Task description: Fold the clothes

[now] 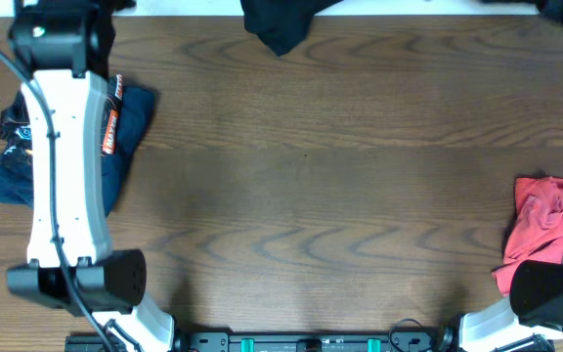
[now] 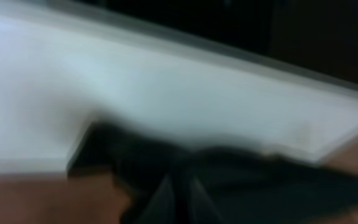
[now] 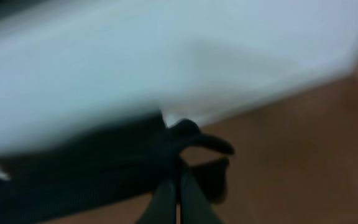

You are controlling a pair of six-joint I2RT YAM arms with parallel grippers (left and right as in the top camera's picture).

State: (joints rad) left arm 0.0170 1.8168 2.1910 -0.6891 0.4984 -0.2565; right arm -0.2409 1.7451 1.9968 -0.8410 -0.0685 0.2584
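Black garment is hanging from left gripper and right gripper, both shut; flattening it on the bench first is looking wisest.

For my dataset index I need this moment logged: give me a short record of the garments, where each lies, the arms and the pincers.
surface: wooden table
blue garment: crumpled, left side, partly under the left arm
red garment: crumpled, at the right edge, beside the right arm
black garment: held up by both pincers at the far edge, near the middle
folded so far: none looks folded
pincers: both shut
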